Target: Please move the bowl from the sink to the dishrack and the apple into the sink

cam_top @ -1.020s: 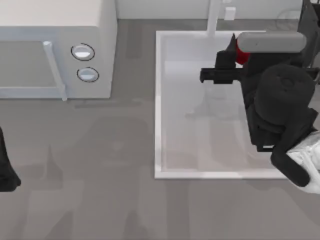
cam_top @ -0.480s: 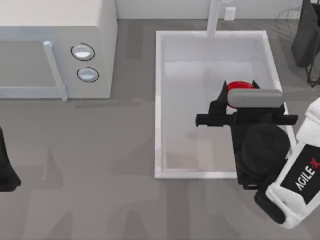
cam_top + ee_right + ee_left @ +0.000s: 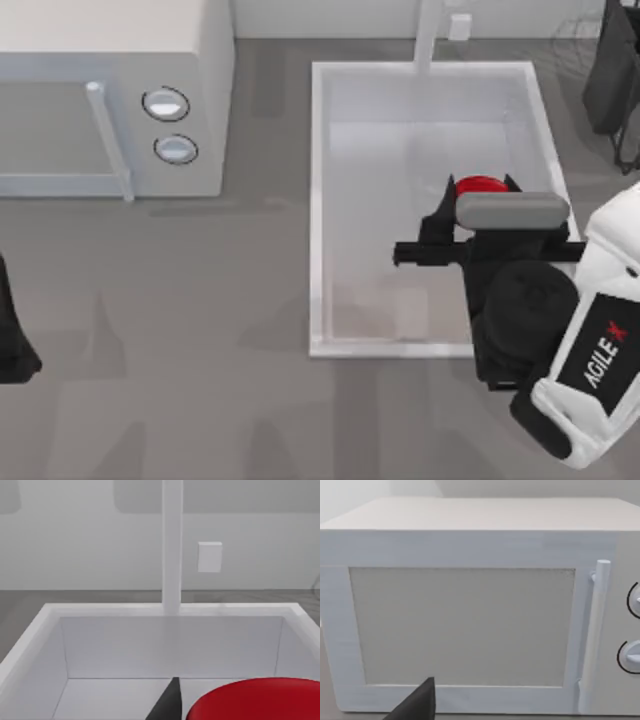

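The red apple (image 3: 481,186) hangs over the right half of the white sink (image 3: 316,200), and my right gripper (image 3: 478,196) is shut on it. In the right wrist view the apple (image 3: 255,700) sits low in the picture beside one dark finger (image 3: 167,705), with the sink's far wall (image 3: 170,647) and the tap post (image 3: 172,545) behind. Thin pale wires of the dishrack (image 3: 572,28) show at the far right corner. The bowl is out of view. My left arm (image 3: 10,330) is parked at the table's left edge.
A white microwave (image 3: 110,90) with two round knobs (image 3: 166,104) stands at the back left, and the left wrist view faces its door (image 3: 465,625). A dark object (image 3: 612,75) stands at the far right beside the sink. The tap post (image 3: 427,35) rises behind the sink.
My right gripper has carried the apple from the sink's far right corner toward the near middle of the basin, then shifted slightly nearer. The left arm has not moved.
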Action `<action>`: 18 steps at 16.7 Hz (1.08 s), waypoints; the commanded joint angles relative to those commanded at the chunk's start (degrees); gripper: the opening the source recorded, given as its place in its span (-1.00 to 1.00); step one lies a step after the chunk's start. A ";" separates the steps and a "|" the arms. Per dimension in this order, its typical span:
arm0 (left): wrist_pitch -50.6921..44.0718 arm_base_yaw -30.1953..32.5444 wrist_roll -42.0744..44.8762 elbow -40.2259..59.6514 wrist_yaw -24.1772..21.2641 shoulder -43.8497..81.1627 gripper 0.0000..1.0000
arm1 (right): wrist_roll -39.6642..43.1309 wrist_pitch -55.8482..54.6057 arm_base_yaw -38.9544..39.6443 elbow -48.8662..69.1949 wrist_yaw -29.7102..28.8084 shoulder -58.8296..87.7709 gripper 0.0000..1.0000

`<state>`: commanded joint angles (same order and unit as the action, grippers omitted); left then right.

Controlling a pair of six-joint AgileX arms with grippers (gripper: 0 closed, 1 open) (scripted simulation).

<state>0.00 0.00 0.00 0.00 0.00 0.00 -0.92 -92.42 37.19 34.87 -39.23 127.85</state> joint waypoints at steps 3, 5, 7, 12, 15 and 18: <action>0.00 0.00 0.00 0.00 0.00 0.00 1.00 | 0.00 0.00 0.00 0.00 0.00 0.00 -0.40; 0.00 0.00 0.00 0.00 0.00 0.00 1.00 | 0.00 0.00 0.00 0.00 0.00 0.00 -0.10; 0.00 0.00 0.00 0.00 0.00 0.00 1.00 | 0.00 0.00 0.00 0.00 0.00 0.00 0.21; 0.00 0.00 0.00 0.00 0.00 0.00 1.00 | 0.00 0.00 0.00 0.00 0.00 0.00 0.96; 0.00 0.00 0.00 0.00 0.00 0.00 1.00 | 0.00 0.00 0.00 0.00 0.00 0.00 1.00; 0.00 0.00 0.00 0.00 0.00 0.00 1.00 | 0.00 0.00 0.00 0.00 0.00 0.00 1.00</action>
<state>0.00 0.00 0.00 0.00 0.00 0.00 -0.92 -92.42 37.19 34.87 -39.23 127.85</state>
